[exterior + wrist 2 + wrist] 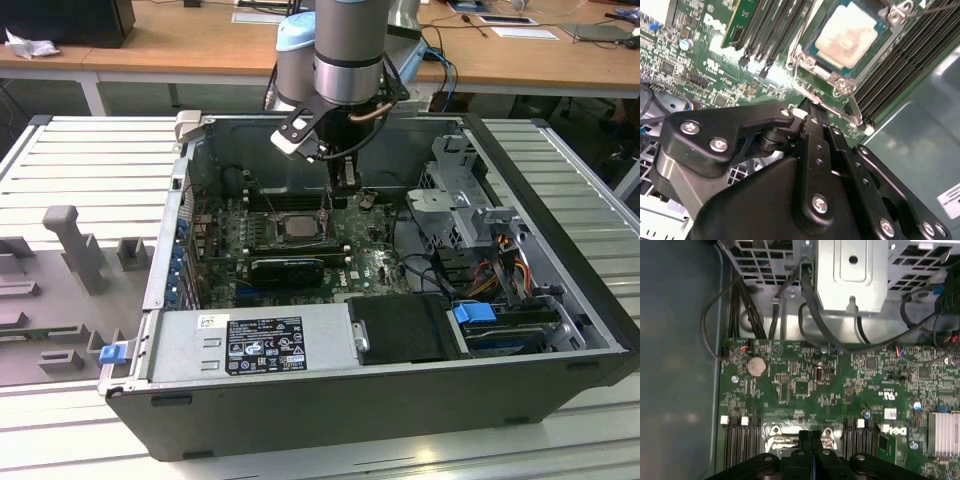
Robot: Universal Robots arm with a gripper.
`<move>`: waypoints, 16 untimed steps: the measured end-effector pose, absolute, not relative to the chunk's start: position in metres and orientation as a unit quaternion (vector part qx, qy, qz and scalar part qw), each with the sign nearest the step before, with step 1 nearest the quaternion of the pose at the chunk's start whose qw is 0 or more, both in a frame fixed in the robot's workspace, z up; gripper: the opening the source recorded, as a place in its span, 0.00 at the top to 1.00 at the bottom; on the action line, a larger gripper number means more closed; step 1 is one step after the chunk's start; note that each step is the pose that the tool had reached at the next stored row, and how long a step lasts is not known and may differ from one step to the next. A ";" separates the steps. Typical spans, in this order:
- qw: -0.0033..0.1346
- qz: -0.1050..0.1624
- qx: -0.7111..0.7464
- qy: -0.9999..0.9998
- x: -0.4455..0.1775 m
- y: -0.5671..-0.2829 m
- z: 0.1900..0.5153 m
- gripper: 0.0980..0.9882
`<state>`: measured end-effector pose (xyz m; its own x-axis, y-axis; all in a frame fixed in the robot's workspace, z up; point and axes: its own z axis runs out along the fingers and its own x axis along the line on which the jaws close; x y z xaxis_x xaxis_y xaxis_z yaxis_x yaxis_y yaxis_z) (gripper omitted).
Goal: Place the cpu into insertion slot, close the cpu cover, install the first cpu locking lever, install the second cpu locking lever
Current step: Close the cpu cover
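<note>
Exterior view: arm reaches into open computer case (pixel 300 410). Gripper (pixel 343 183) low over motherboard, just beside cpu (pixel 298 226) lying in insertion slot (pixel 320 230). Black graphics card (pixel 288 268) near; drive cage (pixel 455 195) toward exterior view's right.

Second wrist view: jaws clenched together, tip near locking lever (pixel 856 107) along cpu cover (pixel 839 82), which frames cpu. Memory slots (pixel 910 60) flank socket.

First wrist view: gripper body blocks socket. Coin battery (pixel 756 366) and cables (pixel 810 300) beyond.

Silver arm (pixel 350 50), pale-blue joint cap (pixel 297 30) — black tool (pixel 807 105), silver screws (pixel 820 204).

Narrow room at the insertion slot (pixel 274 226), memory slots (pixel 905 65) either side.
</note>
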<state>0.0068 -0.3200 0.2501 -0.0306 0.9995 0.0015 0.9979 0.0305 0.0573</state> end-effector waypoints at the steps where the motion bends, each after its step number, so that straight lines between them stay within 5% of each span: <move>1: 0.020 0.021 0.696 0.718 0.004 -0.320 0.250 0.99; 16: 0.020 0.022 0.695 0.719 -0.033 -0.320 0.232 0.99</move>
